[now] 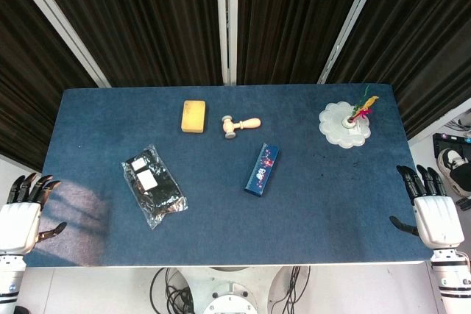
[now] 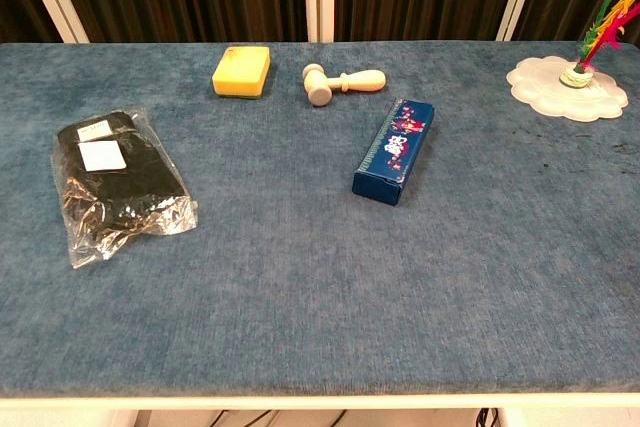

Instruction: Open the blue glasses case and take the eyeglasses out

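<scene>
The blue glasses case (image 1: pixel 261 169) lies closed near the middle of the blue table (image 1: pixel 331 196), its patterned lid facing up; the chest view shows the case (image 2: pixel 394 150) as a long box angled toward the back right. No eyeglasses are visible. My left hand (image 1: pixel 23 215) hovers at the table's front left corner with its fingers apart and nothing in it. At the front right edge my right hand (image 1: pixel 432 211) is likewise spread and empty. Both hands are far from the case and appear only in the head view.
A clear bag of dark items (image 1: pixel 153 184) lies left of the case. Behind the case are a yellow sponge (image 1: pixel 193 116) and a small wooden mallet (image 1: pixel 241 124). A white scalloped dish with colourful feathers (image 1: pixel 344 123) stands at the back right.
</scene>
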Controlling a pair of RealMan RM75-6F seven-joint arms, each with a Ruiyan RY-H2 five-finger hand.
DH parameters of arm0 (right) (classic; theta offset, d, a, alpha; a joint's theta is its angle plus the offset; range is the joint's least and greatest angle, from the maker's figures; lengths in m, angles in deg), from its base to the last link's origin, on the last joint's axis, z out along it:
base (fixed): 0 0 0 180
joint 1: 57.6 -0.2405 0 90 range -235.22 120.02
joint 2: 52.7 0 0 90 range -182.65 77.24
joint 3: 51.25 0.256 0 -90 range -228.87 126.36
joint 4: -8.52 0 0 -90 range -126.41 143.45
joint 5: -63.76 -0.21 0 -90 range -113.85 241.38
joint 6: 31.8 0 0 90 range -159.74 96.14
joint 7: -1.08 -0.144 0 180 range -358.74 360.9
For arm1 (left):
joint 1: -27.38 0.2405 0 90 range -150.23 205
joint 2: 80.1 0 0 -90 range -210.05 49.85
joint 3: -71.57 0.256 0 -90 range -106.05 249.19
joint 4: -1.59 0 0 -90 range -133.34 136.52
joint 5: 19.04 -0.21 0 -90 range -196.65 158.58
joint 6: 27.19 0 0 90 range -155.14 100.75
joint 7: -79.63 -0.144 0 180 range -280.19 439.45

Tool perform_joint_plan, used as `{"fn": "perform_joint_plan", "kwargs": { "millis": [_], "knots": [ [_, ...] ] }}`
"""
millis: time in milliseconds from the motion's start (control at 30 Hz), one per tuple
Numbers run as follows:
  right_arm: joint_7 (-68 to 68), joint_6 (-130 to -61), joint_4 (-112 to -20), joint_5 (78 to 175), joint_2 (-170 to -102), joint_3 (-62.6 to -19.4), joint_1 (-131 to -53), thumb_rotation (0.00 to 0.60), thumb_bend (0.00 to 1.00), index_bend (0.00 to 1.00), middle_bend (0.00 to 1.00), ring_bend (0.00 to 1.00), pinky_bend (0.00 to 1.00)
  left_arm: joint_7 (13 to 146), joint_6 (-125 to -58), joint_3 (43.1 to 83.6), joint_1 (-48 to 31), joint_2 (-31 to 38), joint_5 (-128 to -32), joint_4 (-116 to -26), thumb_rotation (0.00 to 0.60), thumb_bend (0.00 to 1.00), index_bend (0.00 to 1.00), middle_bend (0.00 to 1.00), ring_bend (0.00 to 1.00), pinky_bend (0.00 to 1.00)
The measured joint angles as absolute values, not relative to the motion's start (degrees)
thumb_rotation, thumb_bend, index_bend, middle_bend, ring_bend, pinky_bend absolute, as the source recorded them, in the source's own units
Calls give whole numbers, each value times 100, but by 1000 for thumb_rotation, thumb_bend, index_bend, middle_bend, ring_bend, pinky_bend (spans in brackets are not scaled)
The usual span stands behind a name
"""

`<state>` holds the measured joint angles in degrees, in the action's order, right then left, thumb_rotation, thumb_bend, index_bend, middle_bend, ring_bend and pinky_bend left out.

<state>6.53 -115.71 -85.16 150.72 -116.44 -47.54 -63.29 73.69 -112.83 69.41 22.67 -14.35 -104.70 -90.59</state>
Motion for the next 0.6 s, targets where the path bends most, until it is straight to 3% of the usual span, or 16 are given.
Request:
{"fn": "perform_joint_plan", "kwargs": {
  "millis": [200,600],
  "knots": [
    [671,-11520,-8544,15098,-11622,-4741,-6389,600,24,0,121,0,0,8068,-11195,6970,2238,-1510,-10523,-9114,600,68,212,119,16,2],
    [640,-11433,-8529,15185,-11643,-4759,-6479,600,26,0,120,0,0,7649,-11269,6959,2256,-1485,-10522,-9077,600,68,212,118,16,0]
  ]
}}
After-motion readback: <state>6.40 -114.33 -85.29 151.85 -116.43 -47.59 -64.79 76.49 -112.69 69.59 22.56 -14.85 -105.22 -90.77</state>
